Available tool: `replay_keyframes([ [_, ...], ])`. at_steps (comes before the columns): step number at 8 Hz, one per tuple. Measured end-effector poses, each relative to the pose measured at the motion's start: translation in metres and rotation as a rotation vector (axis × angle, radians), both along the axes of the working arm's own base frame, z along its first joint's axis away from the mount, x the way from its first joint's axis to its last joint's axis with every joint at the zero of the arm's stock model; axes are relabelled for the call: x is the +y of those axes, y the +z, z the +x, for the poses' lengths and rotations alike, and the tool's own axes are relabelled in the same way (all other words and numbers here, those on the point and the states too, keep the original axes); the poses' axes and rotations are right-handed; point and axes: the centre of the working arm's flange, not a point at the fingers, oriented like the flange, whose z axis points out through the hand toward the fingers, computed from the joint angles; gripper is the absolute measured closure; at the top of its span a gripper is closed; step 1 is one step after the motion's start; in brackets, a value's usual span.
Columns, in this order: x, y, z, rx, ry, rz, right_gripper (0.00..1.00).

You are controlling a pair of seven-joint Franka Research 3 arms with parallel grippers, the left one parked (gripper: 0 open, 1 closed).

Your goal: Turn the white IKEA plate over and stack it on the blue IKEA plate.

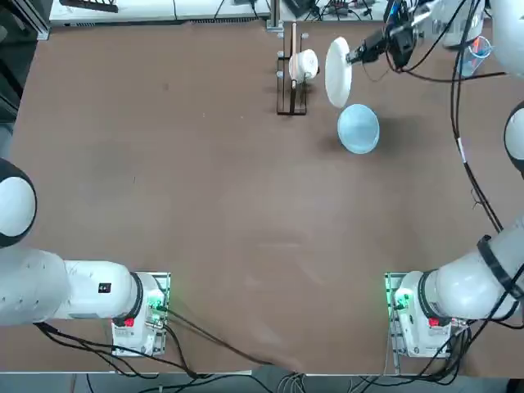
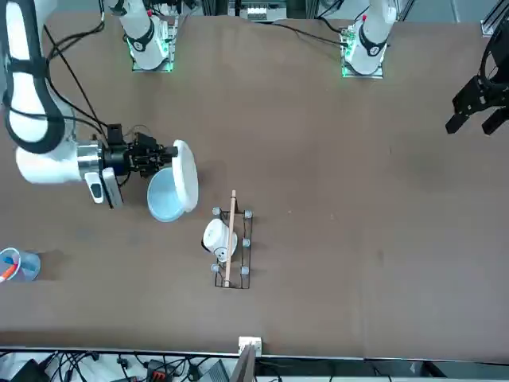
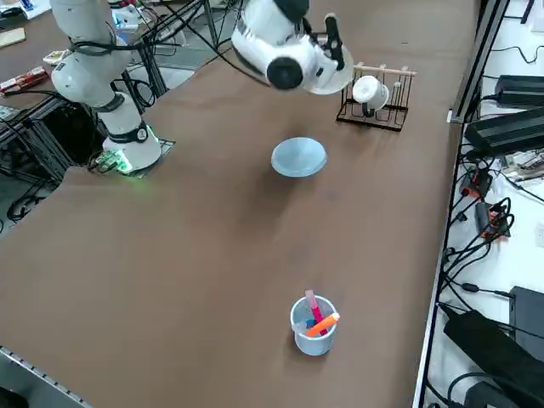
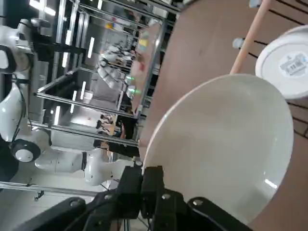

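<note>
On the brown, matte desk (image 1: 205, 205), 1 wire rack (image 1: 281, 90) is holding 1 glossy white cup (image 1: 304, 65). Rightward, the right end effector (image 1: 352, 57) is pinching the round white plate (image 1: 337, 74) by its rim, tilted steeply, near the pale blue plate (image 1: 359, 129), which is lying flat. Metal framing (image 4: 86, 113) is filling the room.

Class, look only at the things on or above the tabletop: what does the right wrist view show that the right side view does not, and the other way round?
Only the right wrist view: the printed label on the underside of the mug.

Only the right side view: the blue plate and the cup of markers.

Both: the white plate, held up by the right gripper, shut on its rim; the mug; and the rack with its rod.
</note>
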Motion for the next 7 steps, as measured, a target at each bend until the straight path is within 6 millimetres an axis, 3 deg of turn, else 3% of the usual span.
replay_keyframes([
  [3,-0.016,-0.088,-0.039,-0.099,-0.040,0.138,0.97],
  [7,-0.060,-0.154,-0.065,-0.137,-0.088,0.257,0.97],
])
